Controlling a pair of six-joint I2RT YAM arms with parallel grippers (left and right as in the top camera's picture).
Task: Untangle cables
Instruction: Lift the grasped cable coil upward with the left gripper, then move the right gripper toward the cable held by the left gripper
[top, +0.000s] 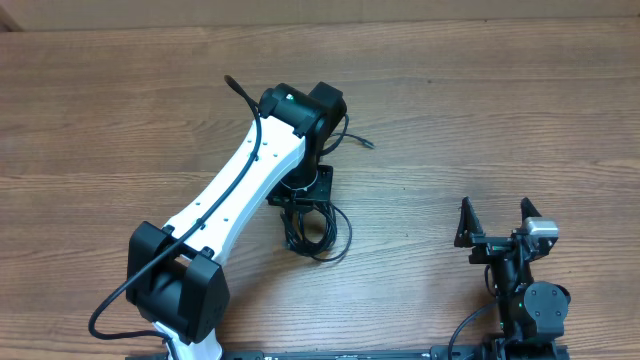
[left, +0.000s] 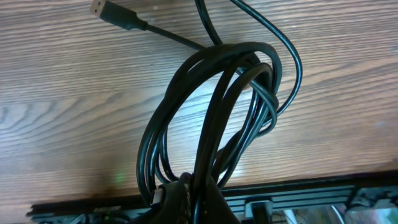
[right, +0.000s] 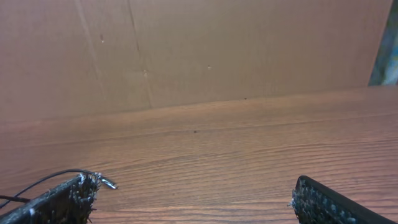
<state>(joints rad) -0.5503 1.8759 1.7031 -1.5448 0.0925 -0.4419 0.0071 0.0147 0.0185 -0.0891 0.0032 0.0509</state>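
Left gripper (top: 303, 206): jaws clamped on the cables (left: 217, 106), a looped black bundle above the wooden table (top: 480, 110) at that gripper's fingertips, one plug end (left: 115, 14) hanging just beyond. Right gripper (top: 495, 225): jaws spread, holding nothing, well right of the left gripper.

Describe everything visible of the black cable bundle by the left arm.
The cables are thin, glossy black cords, rubbery-looking, wound into a loose oval coil of several overlapping loops. The coil hangs above the wooden table, its gathered loops pinched in the left gripper. One strand runs off to a flat USB-type plug hanging above the wood.
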